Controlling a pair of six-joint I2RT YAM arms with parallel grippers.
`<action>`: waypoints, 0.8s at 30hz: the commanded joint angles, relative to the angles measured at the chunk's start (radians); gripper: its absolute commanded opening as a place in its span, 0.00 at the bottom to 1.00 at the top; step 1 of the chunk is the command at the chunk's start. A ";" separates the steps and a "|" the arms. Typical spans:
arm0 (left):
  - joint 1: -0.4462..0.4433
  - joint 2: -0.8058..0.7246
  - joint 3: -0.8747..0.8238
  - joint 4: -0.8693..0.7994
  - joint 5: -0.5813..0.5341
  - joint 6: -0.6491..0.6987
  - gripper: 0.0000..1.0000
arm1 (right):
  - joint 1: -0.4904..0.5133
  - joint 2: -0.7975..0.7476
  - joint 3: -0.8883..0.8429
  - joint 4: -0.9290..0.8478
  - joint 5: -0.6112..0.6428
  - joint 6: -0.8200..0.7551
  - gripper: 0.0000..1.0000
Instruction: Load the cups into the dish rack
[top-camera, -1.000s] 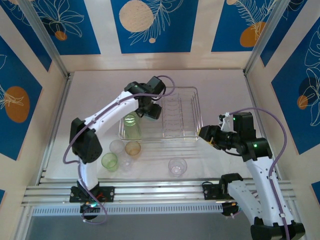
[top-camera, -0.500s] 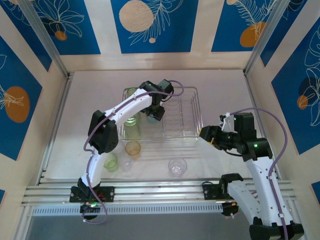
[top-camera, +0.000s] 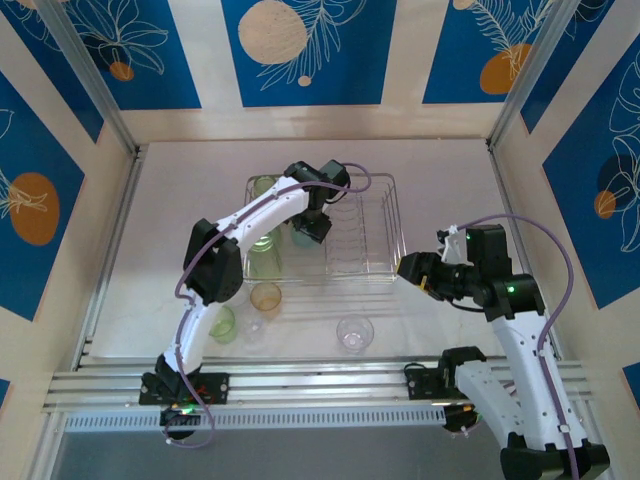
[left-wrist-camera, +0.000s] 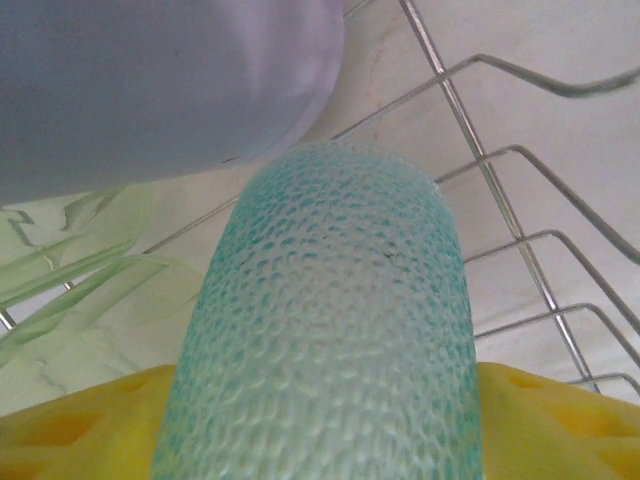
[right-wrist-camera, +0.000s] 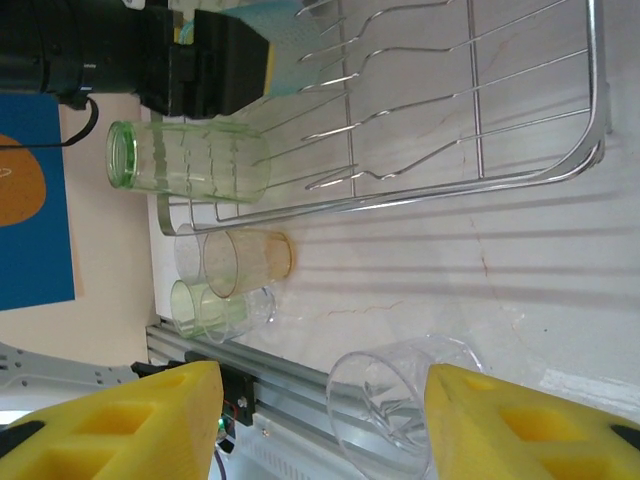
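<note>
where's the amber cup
In the top view the amber cup stands on the table left of centre, just outside the near rail of the dish rack.

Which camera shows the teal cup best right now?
Left wrist: the teal cup spans the frame between the yellow finger pads, its knobbly texture clear. From the top external camera a teal sliver peeks beside the left gripper; the right wrist catches a pale corner behind it.

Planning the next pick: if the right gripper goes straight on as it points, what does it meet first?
Probably the clear cup, framed between the right gripper's open fingers in its wrist view, though depth is unclear.
</note>
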 joint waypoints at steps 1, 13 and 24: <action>0.004 0.019 0.022 -0.010 -0.018 0.014 0.85 | 0.030 -0.001 0.025 -0.023 -0.025 -0.014 0.57; -0.008 -0.168 -0.133 0.140 -0.027 0.030 1.00 | 0.458 0.146 0.084 -0.093 0.264 0.042 0.62; -0.026 -0.554 -0.473 0.431 -0.005 -0.018 1.00 | 0.742 0.325 0.050 -0.138 0.422 0.138 0.62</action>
